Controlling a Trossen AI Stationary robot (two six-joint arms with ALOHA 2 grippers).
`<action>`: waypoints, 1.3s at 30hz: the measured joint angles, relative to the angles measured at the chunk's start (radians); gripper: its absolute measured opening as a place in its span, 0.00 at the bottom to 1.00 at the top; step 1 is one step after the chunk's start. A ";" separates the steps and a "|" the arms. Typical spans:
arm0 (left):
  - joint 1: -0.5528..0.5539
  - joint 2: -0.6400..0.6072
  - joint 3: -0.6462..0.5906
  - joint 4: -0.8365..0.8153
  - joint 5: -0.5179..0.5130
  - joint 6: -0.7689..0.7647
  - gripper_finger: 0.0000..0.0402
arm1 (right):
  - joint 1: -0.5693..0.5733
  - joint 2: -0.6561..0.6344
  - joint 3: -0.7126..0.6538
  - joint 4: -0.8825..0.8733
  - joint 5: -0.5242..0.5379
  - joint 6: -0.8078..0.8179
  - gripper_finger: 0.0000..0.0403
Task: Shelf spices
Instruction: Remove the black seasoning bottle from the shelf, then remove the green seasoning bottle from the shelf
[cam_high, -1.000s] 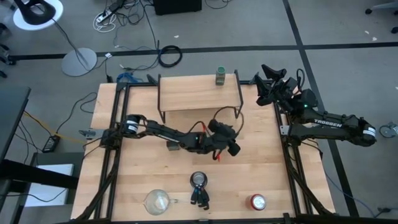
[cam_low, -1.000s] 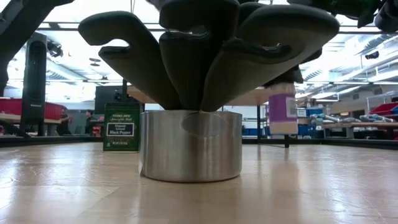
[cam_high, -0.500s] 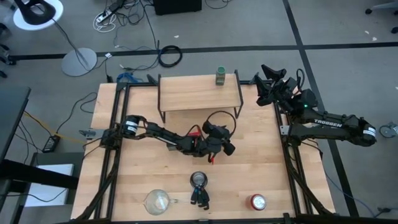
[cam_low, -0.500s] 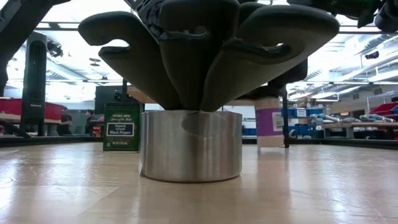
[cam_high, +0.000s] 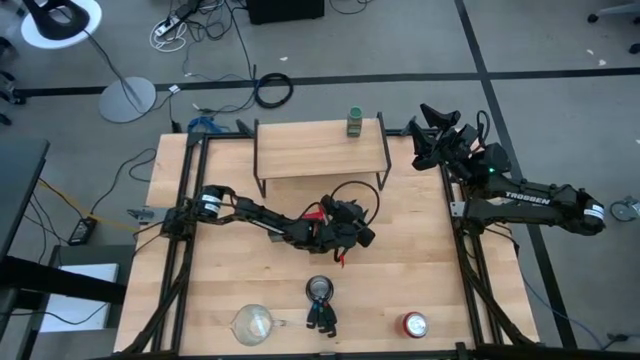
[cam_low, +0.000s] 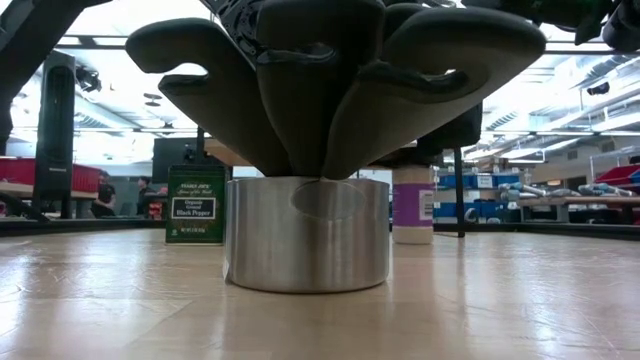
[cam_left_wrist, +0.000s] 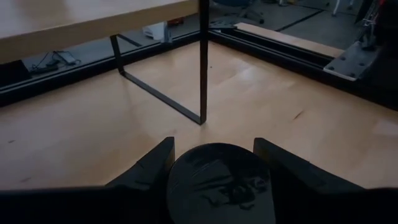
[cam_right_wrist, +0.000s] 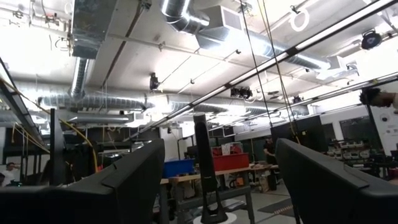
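- The left gripper (cam_high: 352, 232) now sits a little further left than a second ago.
- The purple-labelled, dark-lidded jar (cam_low: 412, 205) it clasps is lower, its base now down at the wooden tabletop (cam_low: 520, 300).

Both arms are built of dark, nearly black segments, and the right arm (cam_high: 530, 203) is marked with white "TROSSEN" lettering along its long link. On the left arm (cam_high: 262, 216) a silvery ring is seen at one joint, thin red wires show near the wrist, and a black cable is looped above it. The fingers (cam_right_wrist: 130, 180) of the right hand are shown as broad, flat, matte black blades with angled upper edges.
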 joint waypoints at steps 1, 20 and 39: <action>-0.001 0.000 0.000 0.002 0.004 0.002 0.47 | 0.000 0.000 0.000 0.000 0.000 0.000 0.77; -0.028 -0.139 0.005 -0.074 -0.036 0.093 0.95 | 0.000 0.000 0.000 0.001 0.000 0.000 0.77; -0.090 -0.732 0.005 -0.468 -0.446 0.595 0.81 | 0.015 0.183 0.092 -0.262 -0.008 -0.138 0.77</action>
